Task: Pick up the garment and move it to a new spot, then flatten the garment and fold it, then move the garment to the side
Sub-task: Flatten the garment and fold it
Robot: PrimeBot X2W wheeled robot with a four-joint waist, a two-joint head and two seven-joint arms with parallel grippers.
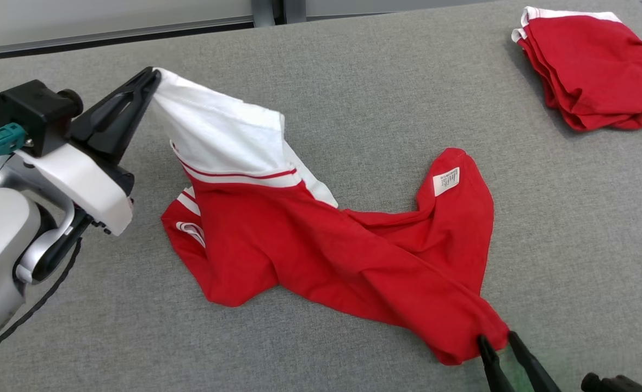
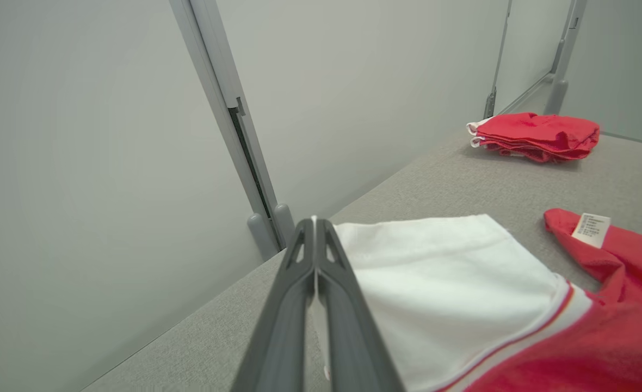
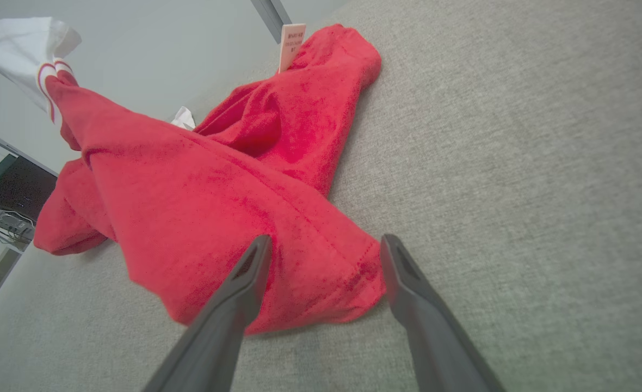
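Shut the wide-open right jaws squarely over the nearest red hem corner of the garment (image 1: 321,256), crumpled on the table (image 1: 353,81), catching both layers. Then draw evenly against the left jaws, clamped on its raised white edge farther off. Avoid the folded pile (image 1: 593,71) beyond the garment.

Bright, even light; soft shadows; sharp.

The garment (image 1: 321,245): bright red body, plain white panel, thin red and white stripes where the two meet; its label (image 1: 445,181) white with dark print. The folded pile (image 1: 593,65) at the worktop's (image 1: 353,71) far right corner: red, white edging. The worktop: mottled grey weave. Fingers of left pincer (image 1: 149,81) and right pincer (image 1: 496,337): black.
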